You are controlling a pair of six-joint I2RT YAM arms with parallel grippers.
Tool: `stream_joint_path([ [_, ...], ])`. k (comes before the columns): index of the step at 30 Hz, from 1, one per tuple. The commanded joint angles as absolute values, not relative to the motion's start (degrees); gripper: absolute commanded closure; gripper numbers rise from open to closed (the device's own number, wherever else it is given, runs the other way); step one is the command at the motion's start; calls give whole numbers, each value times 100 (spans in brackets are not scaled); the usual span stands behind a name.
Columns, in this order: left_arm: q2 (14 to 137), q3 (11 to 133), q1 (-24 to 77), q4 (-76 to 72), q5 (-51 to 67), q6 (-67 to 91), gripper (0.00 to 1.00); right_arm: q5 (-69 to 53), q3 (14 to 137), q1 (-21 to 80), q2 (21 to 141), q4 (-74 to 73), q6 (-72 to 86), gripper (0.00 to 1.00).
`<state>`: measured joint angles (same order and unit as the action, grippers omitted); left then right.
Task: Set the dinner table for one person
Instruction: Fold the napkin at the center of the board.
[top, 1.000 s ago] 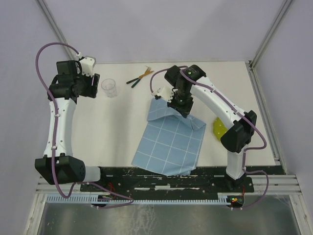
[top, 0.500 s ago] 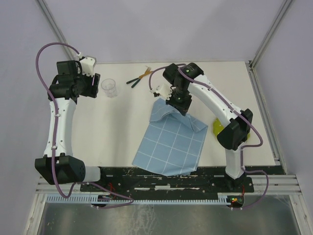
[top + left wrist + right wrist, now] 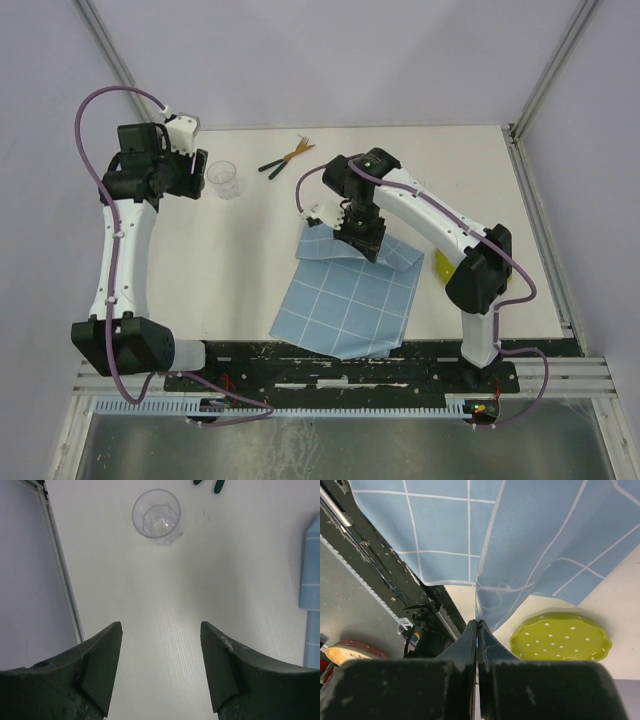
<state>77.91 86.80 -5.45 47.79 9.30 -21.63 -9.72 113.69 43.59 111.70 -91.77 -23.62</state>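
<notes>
The off-white dinner table carries a light-blue gridded cloth, whose near edge hangs over the table's front. My right gripper is shut on the cloth's far edge, which it holds lifted and folded. In the right wrist view the cloth drapes from the shut gripper. A green dotted plate lies just beyond it, and in the top view the plate is half hidden by the arm. My left gripper is open beside a clear cup. The left wrist view shows that gripper empty, short of the cup.
Green-handled cutlery lies at the back of the table, and its handle tips show in the left wrist view. The black mounting rail runs along the table's near edge. White walls close in on the left and right.
My right gripper has drawn the cloth's far edge toward the near side and slightly left, so the cloth is shorter and more folded. The left arm has not moved.
</notes>
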Motion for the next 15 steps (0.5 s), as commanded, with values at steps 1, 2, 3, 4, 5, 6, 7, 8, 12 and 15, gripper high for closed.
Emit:
stream_joint_path([
  [1, 7848, 8849, -503, 4484, 1119, -2410, 29, -1244, 11373, 4484, 10707, -9570, -2324, 98],
  [2, 7896, 8878, -497, 4483, 1130, -2404, 29, -1257, 11422, 4489, 10698, -9642, -2349, 98],
  [3, 7921, 8906, -488, 4484, 1138, -2396, 29, -1281, 11485, 4495, 10696, -9715, -2377, 98],
  [4, 7949, 8931, -485, 4483, 1142, -2392, 29, -1320, 11546, 4498, 10696, -9782, -2404, 98],
  [5, 7968, 8951, -479, 4474, 1150, -2391, 29, -1386, 11610, 4504, 10703, -9876, -2446, 98],
  [6, 7979, 8958, -483, 4467, 1151, -2391, 29, -1494, 11666, 4510, 10717, -9977, -2520, 98],
  [7, 7987, 8945, -483, 4459, 1147, -2391, 29, -1624, 11690, 4521, 10710, -10046, -2578, 98],
  [8, 7989, 8935, -476, 4452, 1151, -2395, 29, -1773, 11686, 4532, 10689, -10084, -2626, 98],
  [12, 7993, 8900, -469, 4455, 1125, -2438, 29, -1938, 11423, 4772, 10417, -10093, -2824, 98],
  [15, 8011, 8903, -464, 4456, 1114, -2456, 29, -1832, 11152, 4997, 10202, -10093, -2871, 98],
])
